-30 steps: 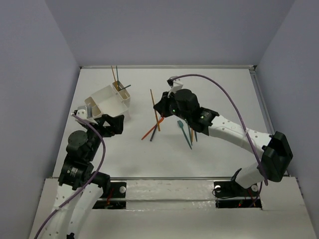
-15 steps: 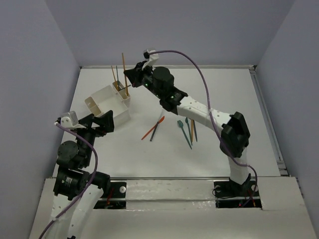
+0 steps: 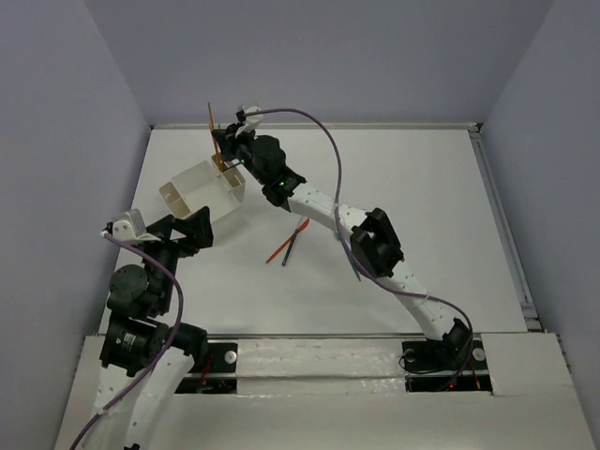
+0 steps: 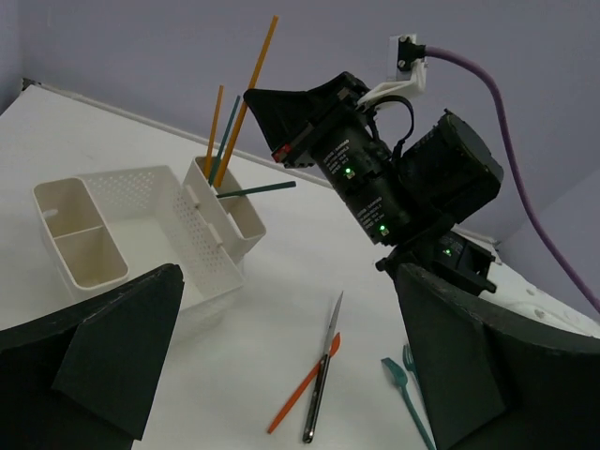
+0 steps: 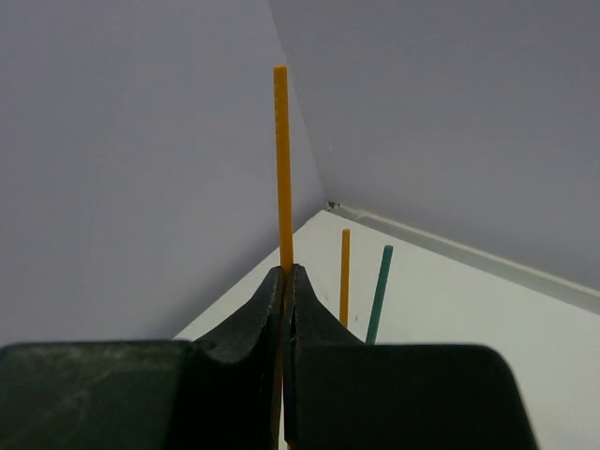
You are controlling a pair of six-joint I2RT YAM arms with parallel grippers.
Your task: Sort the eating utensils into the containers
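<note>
No readable text, labels or numbers anywhere.

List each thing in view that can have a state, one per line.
right gripper, shut on the held orange stick, whose lower end is at the box's end compartment.
left gripper, open, empty.
white box, upright, middle compartment empty.
standing sticks, leaning in the end compartment.
red utensil, lying loose on the table.
teal utensils, lying loose.
</note>
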